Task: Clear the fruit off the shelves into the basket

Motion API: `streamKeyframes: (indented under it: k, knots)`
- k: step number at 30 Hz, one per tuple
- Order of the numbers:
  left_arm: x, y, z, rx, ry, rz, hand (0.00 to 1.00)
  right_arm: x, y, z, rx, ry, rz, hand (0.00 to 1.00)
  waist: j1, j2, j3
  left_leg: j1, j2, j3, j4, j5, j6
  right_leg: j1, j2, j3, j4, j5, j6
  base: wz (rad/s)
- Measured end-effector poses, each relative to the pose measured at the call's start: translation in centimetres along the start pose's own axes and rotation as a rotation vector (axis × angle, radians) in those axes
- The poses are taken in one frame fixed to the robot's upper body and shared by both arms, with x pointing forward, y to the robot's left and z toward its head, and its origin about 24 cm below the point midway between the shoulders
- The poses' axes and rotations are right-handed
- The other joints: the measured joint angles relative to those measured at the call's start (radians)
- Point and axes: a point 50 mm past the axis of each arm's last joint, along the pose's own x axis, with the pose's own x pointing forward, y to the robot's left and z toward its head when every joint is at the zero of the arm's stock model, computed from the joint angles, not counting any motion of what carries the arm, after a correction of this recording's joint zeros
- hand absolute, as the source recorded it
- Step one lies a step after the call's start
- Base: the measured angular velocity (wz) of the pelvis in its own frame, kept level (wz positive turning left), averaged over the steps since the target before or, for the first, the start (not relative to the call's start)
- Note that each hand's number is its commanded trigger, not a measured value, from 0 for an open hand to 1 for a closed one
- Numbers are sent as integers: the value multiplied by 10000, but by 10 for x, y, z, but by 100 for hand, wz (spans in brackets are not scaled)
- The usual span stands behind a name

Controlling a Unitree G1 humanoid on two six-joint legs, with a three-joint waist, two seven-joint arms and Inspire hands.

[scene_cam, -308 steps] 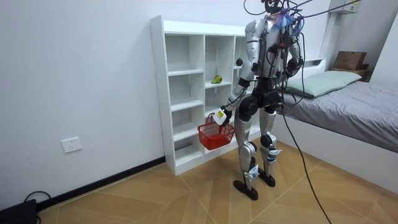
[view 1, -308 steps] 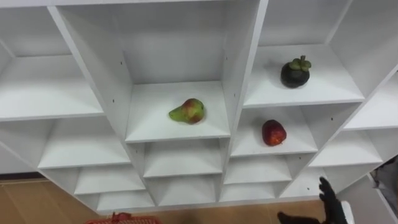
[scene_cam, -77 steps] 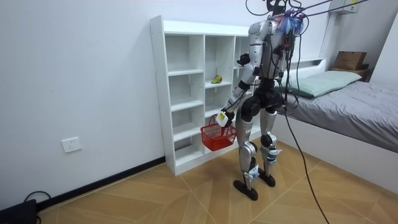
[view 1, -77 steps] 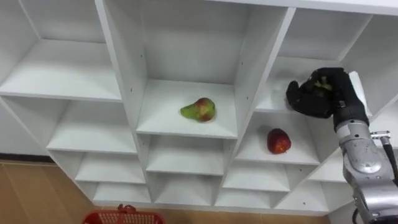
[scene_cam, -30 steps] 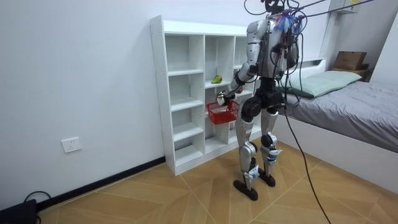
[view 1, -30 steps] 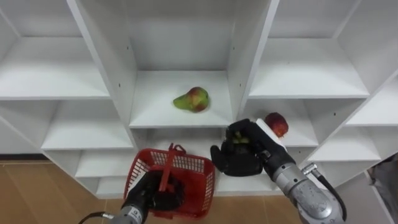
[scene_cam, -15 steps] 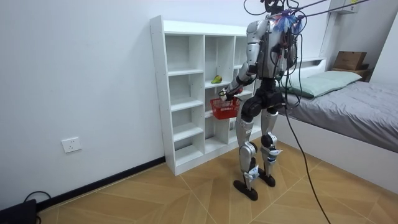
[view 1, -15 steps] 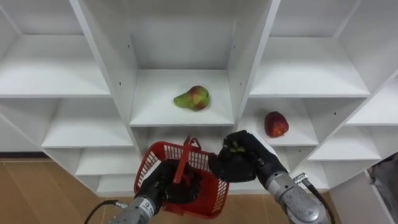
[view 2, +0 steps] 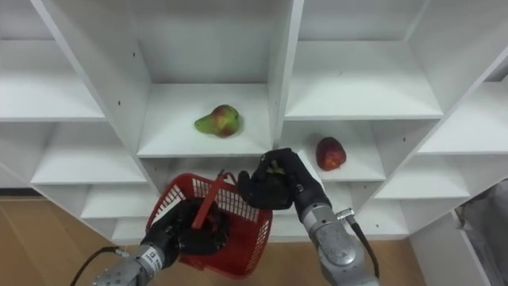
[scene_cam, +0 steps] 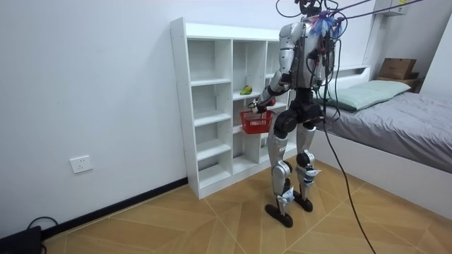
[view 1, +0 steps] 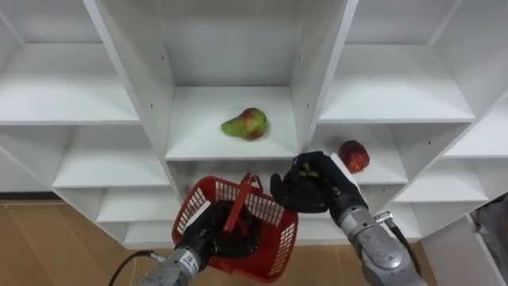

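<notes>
My right hand [view 1: 316, 193] is shut on a dark mangosteen [view 1: 306, 171]; its green top peeks out between the curled fingers. The hand hovers just above the right rim of a red wire basket [view 1: 270, 248]. My left hand [view 1: 208, 235] is shut on the basket's handle [view 1: 238, 211] and holds the basket up in front of the lower shelves, tilted. A green and red pear [view 1: 245, 125] lies on the middle shelf. On the shelf to the right, lower down, sits a red apple [view 1: 354, 156]. In the room view I stand facing the white closet [scene_cam: 212, 106].
The closet's upright panels [view 1: 313, 71] separate the compartments, and the other shelves [view 1: 63, 95] are bare. A bed [scene_cam: 395, 120] stands behind me on the room view's right. Wooden floor [scene_cam: 176, 226] lies open around my feet.
The basket has come up and to the right, tilting toward my right hand. The right hand with the mangosteen has risen slightly beside the basket's rim.
</notes>
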Motion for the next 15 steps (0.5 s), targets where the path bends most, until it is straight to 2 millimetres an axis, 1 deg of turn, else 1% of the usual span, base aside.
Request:
streamKeyframes:
  k: [4,7,15]
  knots:
    - [0,-4,0,-602,-115,-395,100,2,-2,-9,-24,429,-196,100,-1,3,1,-77,-1,-40,7,1,1,-47,-3,-105,-18,-1,1,3]
    - [0,-5,0,-734,-130,-523,100,2,-2,-12,-40,576,-223,100,0,10,0,-197,1,-60,46,1,0,-122,5,-138,-24,0,0,3]
    - [1,-8,2,-505,-117,-931,100,3,3,-11,-87,575,-16,100,-78,117,21,-631,9,-177,234,1,0,-462,-10,-249,71,8,-14,5]
